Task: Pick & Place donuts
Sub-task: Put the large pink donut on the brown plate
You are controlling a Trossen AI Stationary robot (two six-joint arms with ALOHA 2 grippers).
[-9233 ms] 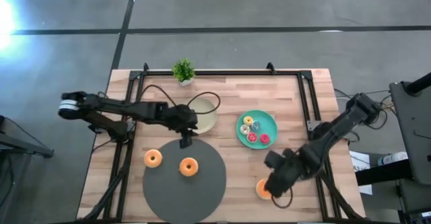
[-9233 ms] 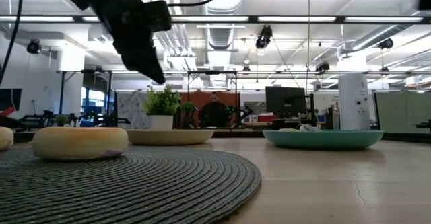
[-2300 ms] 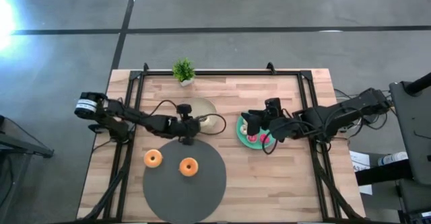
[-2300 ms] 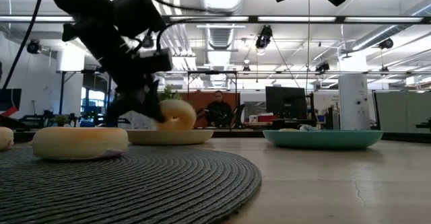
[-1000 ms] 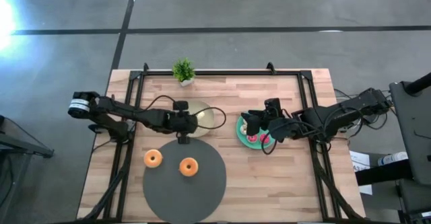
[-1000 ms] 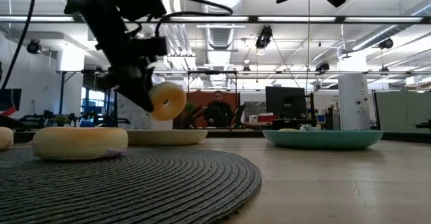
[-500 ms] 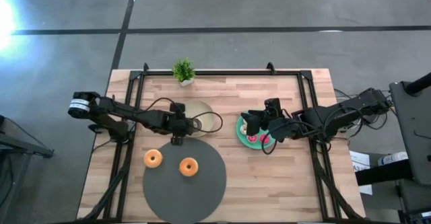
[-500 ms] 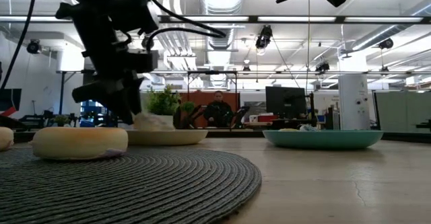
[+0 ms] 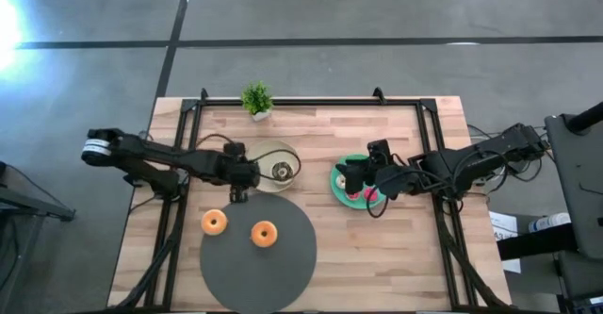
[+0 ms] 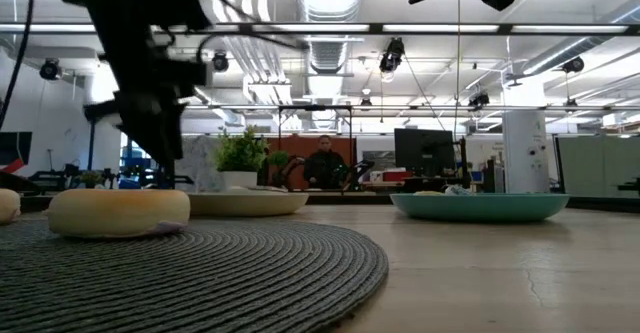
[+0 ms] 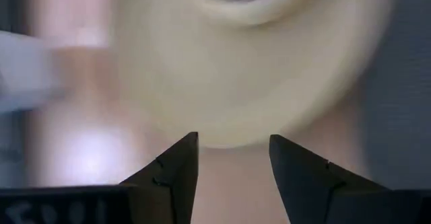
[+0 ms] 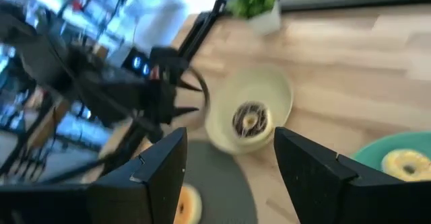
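A: Hovering at the near-left edge of the beige plate (image 9: 283,154), the left gripper (image 9: 237,184) has its fingers spread with nothing between them; the left wrist view shows the two dark fingertips (image 11: 180,158) apart over the plate's pale rim (image 11: 249,83)

B: Donut on that plate?

A: Yes, brown-frosted donut (image 9: 281,171) lying flat inside the beige plate, clear in the right wrist view (image 12: 250,120), apart from the left gripper

B: Others?

A: Two orange donuts: one (image 9: 263,234) on the dark grey mat (image 9: 283,267), near its centre, one (image 9: 214,223) on the mat's left edge. Low view shows a tan donut (image 10: 118,211) on the woven mat (image 10: 250,273), another one (image 10: 6,205) cut off at the left border

B: Right arm?

A: Right gripper (image 9: 345,176) sits over the left part of the teal plate (image 9: 375,160), fingers wide apart, empty; right wrist view shows both fingers (image 12: 161,167) spread. Yellow-frosted donut (image 12: 399,162) on the teal plate (image 12: 367,158) in that view; from above the arm covers most of the plate, a bit of pink (image 9: 368,196) shows

B: Anything else?

A: Small potted plant (image 9: 256,99) at the far edge, left of centre. Person (image 10: 322,165) seated in the room behind the table, low view
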